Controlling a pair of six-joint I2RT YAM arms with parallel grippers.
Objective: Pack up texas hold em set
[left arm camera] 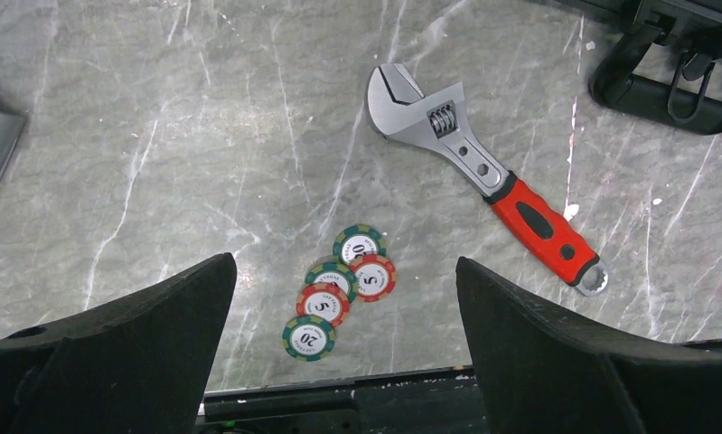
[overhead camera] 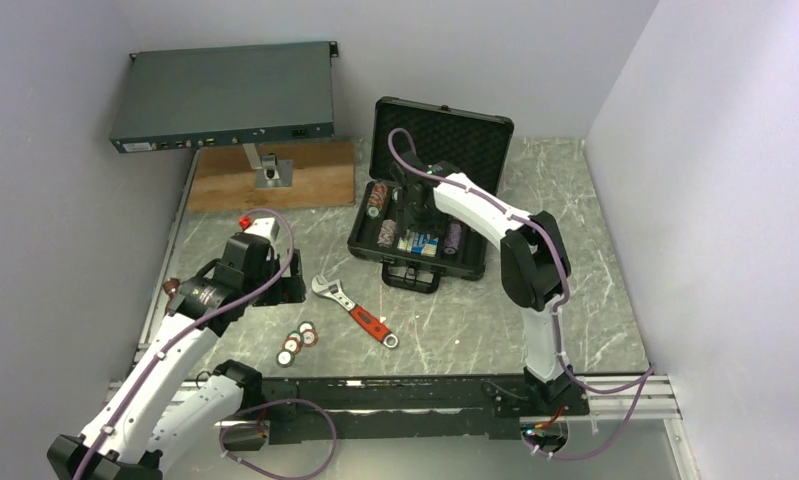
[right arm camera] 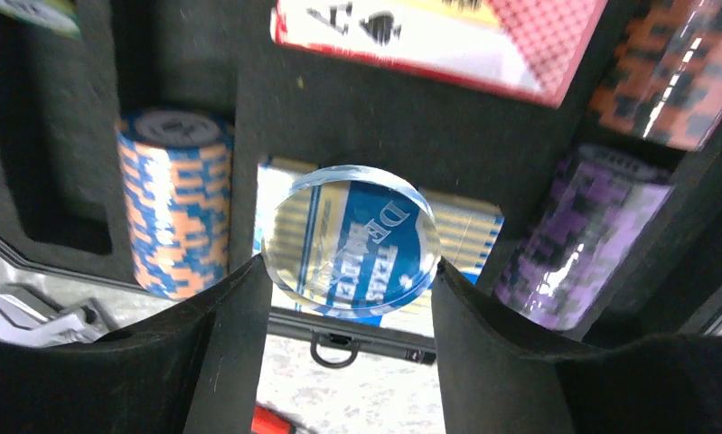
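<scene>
Clear dealer disc (right arm camera: 350,237) in right pincer (right arm camera: 350,264), over open case (overhead camera: 445,135)

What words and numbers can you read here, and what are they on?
"20": green poker chip.
"5": red poker chip; also second red chip.
"TEXAS", "DE": at the clear disc; printed on it or the blue deck behind, cannot tell.
Chip rim lettering: too small to read.

Five loose chips (left arm camera: 323,303), one wrench (left arm camera: 483,181)
</scene>
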